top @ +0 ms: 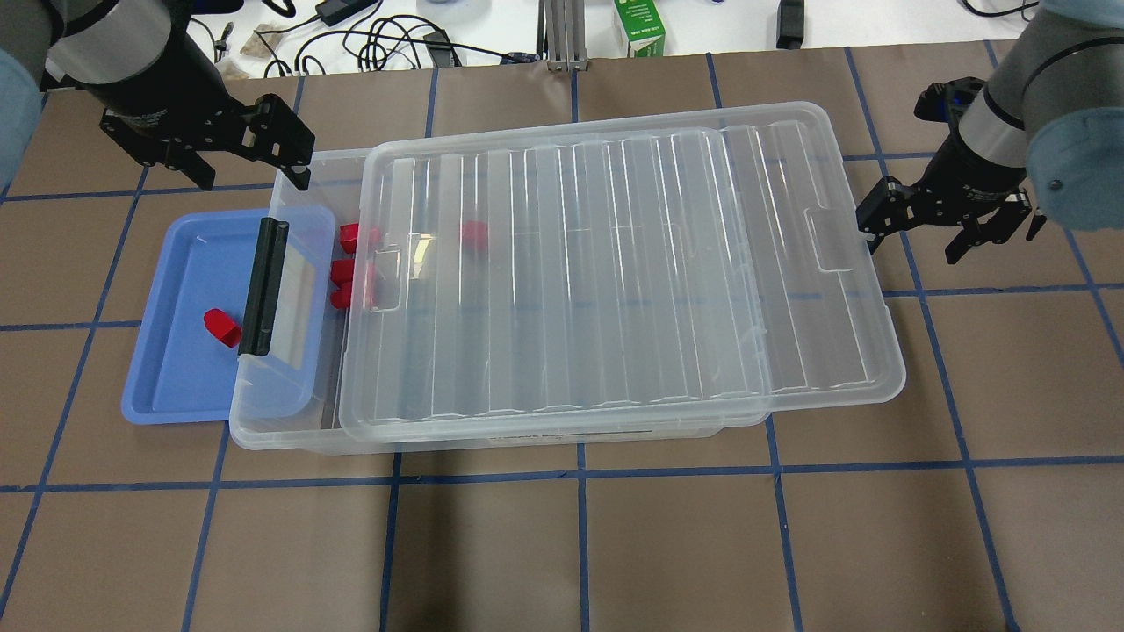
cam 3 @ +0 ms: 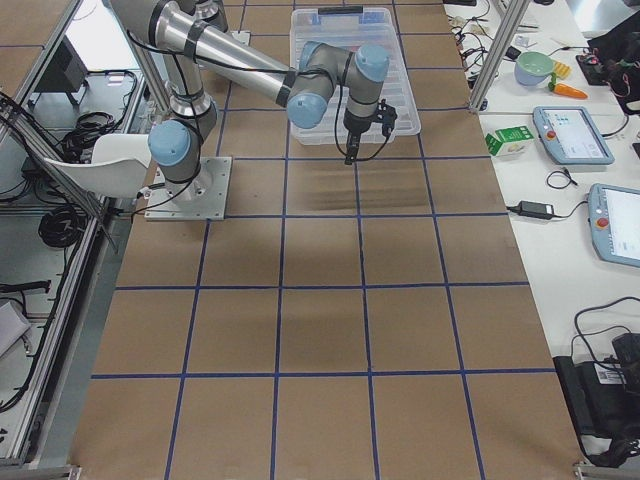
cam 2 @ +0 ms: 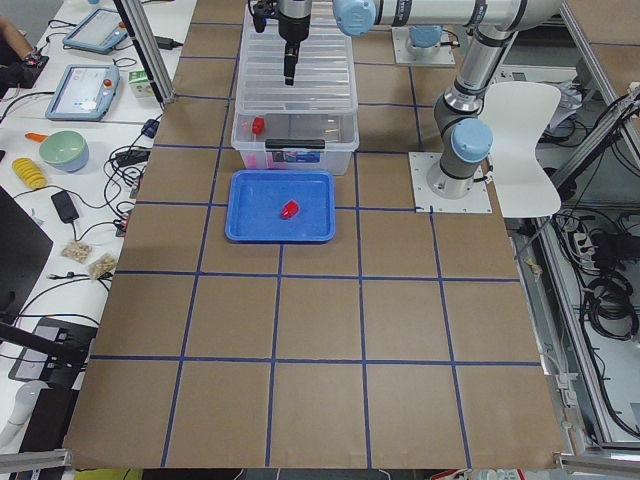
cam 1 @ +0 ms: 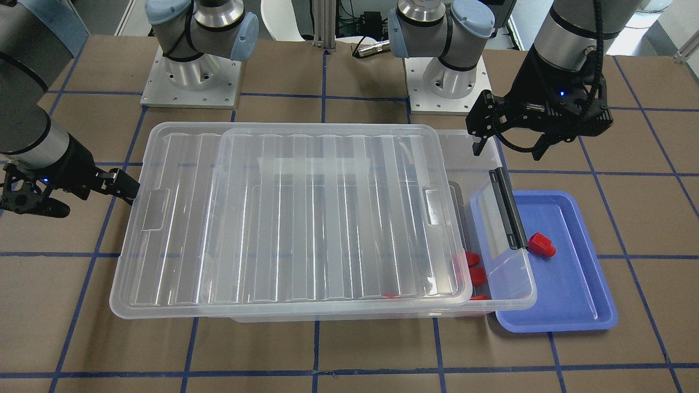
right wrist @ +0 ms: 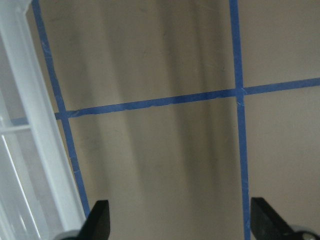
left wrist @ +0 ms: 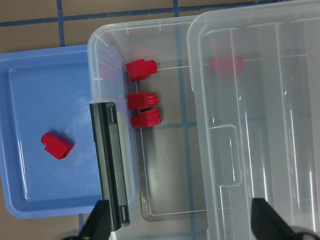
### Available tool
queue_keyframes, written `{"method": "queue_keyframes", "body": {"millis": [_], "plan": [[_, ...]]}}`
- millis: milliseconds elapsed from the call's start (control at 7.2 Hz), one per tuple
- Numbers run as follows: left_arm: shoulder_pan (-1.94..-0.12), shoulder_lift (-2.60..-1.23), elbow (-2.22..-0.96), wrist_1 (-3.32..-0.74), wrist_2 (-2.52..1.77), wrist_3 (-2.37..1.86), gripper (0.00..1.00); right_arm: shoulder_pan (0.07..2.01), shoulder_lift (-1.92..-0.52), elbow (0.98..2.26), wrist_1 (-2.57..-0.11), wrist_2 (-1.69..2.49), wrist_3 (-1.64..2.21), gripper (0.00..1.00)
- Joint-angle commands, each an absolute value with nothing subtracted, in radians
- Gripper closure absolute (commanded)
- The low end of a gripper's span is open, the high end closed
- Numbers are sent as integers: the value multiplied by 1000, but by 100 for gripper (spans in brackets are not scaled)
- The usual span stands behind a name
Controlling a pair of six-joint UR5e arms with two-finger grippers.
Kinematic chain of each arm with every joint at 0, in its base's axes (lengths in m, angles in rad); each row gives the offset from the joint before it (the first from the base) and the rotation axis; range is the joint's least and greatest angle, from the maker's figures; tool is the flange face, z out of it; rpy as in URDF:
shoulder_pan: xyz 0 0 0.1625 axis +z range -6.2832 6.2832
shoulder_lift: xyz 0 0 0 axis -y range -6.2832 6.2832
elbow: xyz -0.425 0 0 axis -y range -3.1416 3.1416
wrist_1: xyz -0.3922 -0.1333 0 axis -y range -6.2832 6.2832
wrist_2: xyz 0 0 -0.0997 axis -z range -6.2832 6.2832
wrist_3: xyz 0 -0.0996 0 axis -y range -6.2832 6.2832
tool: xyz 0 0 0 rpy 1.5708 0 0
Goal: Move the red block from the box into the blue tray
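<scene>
One red block (cam 1: pixel 541 245) lies in the blue tray (cam 1: pixel 573 295), also in the overhead view (top: pixel 221 327) and the left wrist view (left wrist: pixel 56 145). The blue tray (top: pixel 176 386) sits against the box's latch end. The box (top: pixel 290 412) is a clear bin; its ribbed lid (top: pixel 615 263) is slid toward my right, leaving the latch end uncovered. Three red blocks (left wrist: pixel 142 101) lie in the uncovered part, one more (left wrist: pixel 226 64) under the lid. My left gripper (top: pixel 250 171) is open and empty above the box's far corner. My right gripper (top: pixel 913 246) is open and empty beside the lid's other end.
The black latch bar (top: pixel 263 285) stands on the box's short side, overhanging the tray. Cables and a green carton (top: pixel 638 26) lie beyond the table's far edge. Brown table with a blue tape grid (right wrist: pixel 150 102) surrounds the box.
</scene>
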State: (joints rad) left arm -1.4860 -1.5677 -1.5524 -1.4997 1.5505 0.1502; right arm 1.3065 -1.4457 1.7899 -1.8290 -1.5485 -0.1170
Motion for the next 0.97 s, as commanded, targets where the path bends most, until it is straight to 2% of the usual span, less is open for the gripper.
{"method": "queue_keyframes", "body": {"millis": [0, 833], "plan": [[-1486, -1568, -1555, -1497, 1549, 149, 0, 1371, -1445, 1787, -1830, -1549, -16, 0], [-1486, -1568, -1560, -1496, 1549, 147, 0, 1453, -1433, 1783, -1838, -1549, 61, 0]]}}
